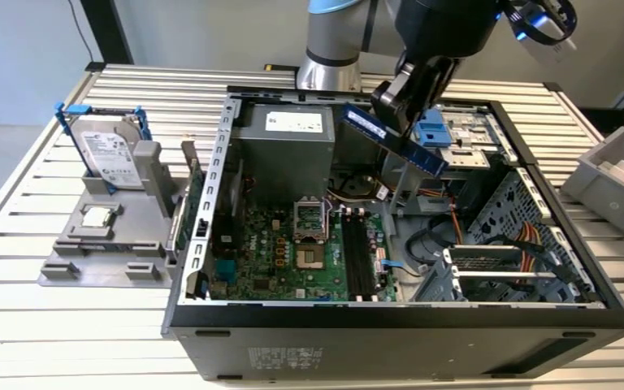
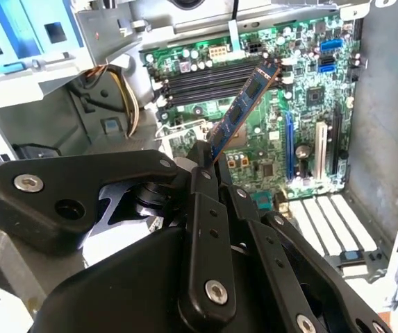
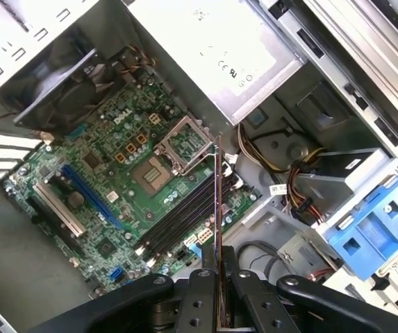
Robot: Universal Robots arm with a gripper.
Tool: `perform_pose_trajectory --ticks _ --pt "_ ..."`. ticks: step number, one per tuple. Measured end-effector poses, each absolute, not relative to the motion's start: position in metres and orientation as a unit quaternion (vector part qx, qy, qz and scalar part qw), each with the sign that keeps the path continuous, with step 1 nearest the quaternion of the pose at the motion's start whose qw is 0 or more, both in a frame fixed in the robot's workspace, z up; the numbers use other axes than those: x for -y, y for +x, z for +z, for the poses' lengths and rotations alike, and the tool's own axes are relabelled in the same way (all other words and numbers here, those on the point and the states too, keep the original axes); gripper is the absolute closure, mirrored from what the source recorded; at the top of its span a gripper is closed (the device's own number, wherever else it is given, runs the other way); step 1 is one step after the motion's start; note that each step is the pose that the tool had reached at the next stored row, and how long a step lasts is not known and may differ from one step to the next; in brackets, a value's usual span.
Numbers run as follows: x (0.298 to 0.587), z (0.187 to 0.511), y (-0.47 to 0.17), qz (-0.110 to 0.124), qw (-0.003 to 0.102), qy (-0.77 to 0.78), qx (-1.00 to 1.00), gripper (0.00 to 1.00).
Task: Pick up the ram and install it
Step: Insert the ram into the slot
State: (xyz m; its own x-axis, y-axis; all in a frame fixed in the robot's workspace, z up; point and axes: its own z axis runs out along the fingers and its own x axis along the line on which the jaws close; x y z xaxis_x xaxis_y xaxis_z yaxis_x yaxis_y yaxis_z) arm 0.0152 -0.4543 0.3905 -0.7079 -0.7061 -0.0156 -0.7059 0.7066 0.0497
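Note:
The ram [image 1: 396, 140] is a slim dark blue stick held tilted in the air above the open computer case [image 1: 197, 318]. My gripper [image 1: 396, 101] is shut on its middle. In the second wrist view the ram [image 2: 244, 111] juts out from between the black fingers [image 2: 200, 208] toward the green motherboard [image 2: 303, 118]. Seen edge-on in the first wrist view, the ram [image 3: 217, 208] is a thin line rising from the gripper [image 3: 217, 274]. The black memory slots [image 1: 357, 256] [image 2: 205, 76] [image 3: 181, 222] lie below, apart from the stick.
A silver hard drive in a blue frame [image 1: 106, 150] stands on a grey fixture [image 1: 101, 244] at the exterior view's left. A green card [image 1: 195, 215] stands beside the case wall. Power supply [image 1: 285, 134], cables [image 1: 507, 244] and a blue drive bay [image 1: 437, 134] crowd the case. A grey bin [image 1: 616, 175] sits right.

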Motion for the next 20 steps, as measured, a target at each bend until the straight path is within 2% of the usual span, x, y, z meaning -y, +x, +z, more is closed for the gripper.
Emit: perform_pose_trajectory --ticks 20 --pt "0.4587 0.3904 0.0152 -0.026 0.000 0.287 0.958 1.00"
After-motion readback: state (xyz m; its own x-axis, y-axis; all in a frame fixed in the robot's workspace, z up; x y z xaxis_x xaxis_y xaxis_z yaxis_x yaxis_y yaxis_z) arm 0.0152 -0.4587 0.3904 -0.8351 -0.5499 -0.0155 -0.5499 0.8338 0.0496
